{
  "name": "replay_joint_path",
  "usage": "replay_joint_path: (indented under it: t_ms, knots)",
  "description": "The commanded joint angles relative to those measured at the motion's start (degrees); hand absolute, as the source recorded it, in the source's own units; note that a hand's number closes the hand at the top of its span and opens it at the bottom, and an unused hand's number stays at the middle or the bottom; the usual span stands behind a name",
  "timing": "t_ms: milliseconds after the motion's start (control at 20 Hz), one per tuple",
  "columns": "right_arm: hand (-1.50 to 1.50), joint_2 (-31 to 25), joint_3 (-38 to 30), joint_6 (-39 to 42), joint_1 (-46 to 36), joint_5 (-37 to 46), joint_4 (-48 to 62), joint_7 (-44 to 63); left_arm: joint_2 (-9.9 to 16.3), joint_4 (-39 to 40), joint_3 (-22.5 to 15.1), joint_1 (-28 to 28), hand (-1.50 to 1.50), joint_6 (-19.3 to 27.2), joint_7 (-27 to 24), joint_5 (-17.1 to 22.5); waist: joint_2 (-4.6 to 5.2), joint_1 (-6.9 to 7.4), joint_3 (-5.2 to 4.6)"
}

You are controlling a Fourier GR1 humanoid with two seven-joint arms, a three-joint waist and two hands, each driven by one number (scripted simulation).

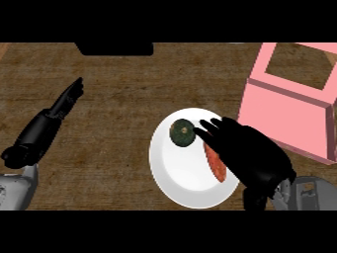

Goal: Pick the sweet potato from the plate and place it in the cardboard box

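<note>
Under the right hand, on the white plate, lies the sweet potato, mostly hidden: likely stiff, moderately heavy, best gripped across its middle. Fingers stretch over it, relaxed, not yet closed. A dark green vegetable sits at the fingertips.

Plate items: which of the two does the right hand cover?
The orange sweet potato, partly under the right hand; the round dark green vegetable lies uncovered beside the fingertips.
</note>
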Motion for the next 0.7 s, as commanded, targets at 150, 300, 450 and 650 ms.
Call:
replay_joint_path:
  t_ms: [150, 300, 450, 650]
  knots:
    - [-1.5, 7.5, 2.3, -0.7, 1.4, 10.2, 3.8, -1.3, -1.7, -1.4, 1.3, 0.8, 0.0, -1.8, 1.0, -1.4, 0.0, 0.08, 0.0]
    - [-1.5, 4.9, 0.7, -0.1, 3.9, 12.8, 4.9, -5.3, -3.7, 2.2, 1.6, -2.3, 0.0, -0.3, 0.7, -3.8, 0.03, -0.19, 0.01]
    - [-1.5, 3.3, -1.3, -0.6, 1.3, 14.8, 11.7, -10.4, -2.6, -0.4, 2.8, -1.2, 0.0, -2.7, 2.3, -1.9, 0.07, 0.04, 0.01]
    - [-1.5, 7.5, -2.5, -0.3, 3.1, 18.5, 10.7, -10.4, -3.3, 0.1, 3.5, 0.2, 0.0, -4.2, -1.0, -3.5, 0.01, -0.08, 0.0]
